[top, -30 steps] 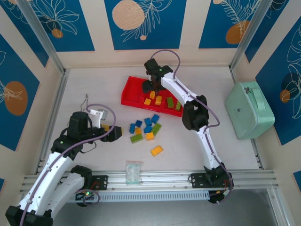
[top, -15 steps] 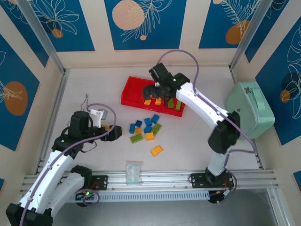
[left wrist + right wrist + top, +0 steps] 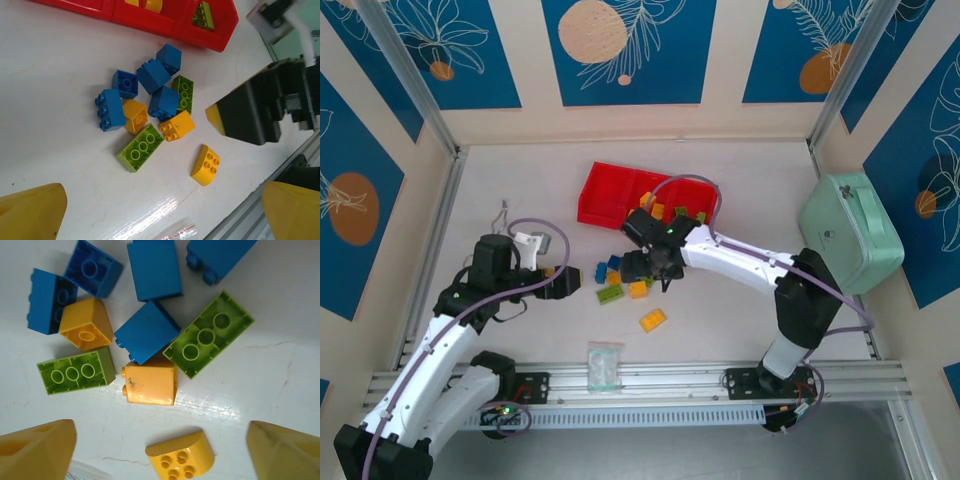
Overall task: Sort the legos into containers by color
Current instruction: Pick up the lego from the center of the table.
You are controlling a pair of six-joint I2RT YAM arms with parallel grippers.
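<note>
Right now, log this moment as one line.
right claw: open, above loose legos | left claw: open, empty | red tray: orange and green pieces inside

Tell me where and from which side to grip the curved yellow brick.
Likely from straight above, clamping the curved yellow brick across its two flat sides, not the rounded face: it lies studs up, clear of the pile.
</note>
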